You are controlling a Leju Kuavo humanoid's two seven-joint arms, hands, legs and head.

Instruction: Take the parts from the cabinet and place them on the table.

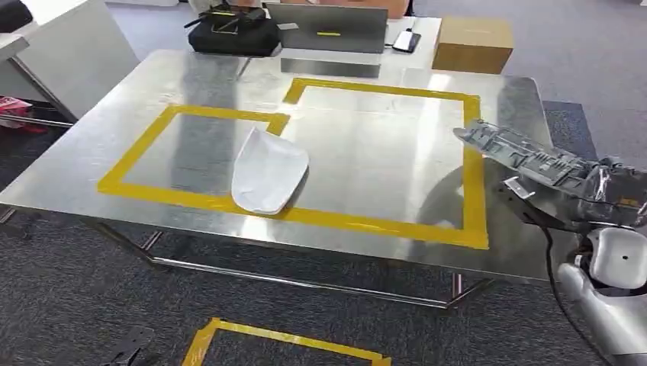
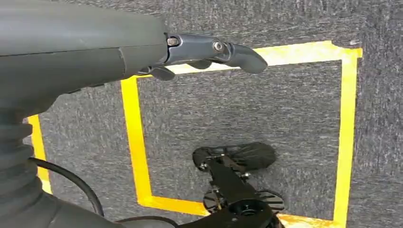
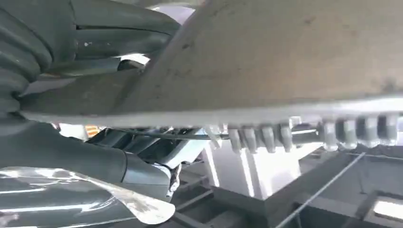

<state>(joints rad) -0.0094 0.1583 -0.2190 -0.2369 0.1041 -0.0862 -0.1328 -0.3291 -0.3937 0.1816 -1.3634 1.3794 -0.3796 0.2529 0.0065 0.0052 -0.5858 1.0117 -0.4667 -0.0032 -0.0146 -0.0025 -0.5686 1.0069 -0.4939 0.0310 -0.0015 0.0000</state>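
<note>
At the right edge of the head view, the right robot hand [image 1: 603,194] grips a grey ribbed moulded plastic part [image 1: 519,156], holding it in the air over the right end of the brushed steel worktop [image 1: 366,164], above the yellow tape strip there. In the right wrist view the same part [image 3: 285,61] crosses the frame as a broad grey slab with a row of small clips along its edge, the thumb and fingers closed on it at the upper left.

A white curved plastic shell [image 1: 267,171] lies on the worktop at centre left, its lower end resting on the yellow tape outline [image 1: 336,219] that marks two joined rectangles.

In the left wrist view, the left robot hand [image 2: 209,54] hangs over grey carpet [image 2: 247,104] with nothing in it, its dark fingers stretched out nearly straight.

Along the top of the head view sit a black bag [image 1: 233,32], a grey laptop [image 1: 328,30], a dark phone [image 1: 406,40] and a brown cardboard box [image 1: 473,44]. A second yellow tape square [image 1: 282,341] marks the carpet at the bottom centre.
</note>
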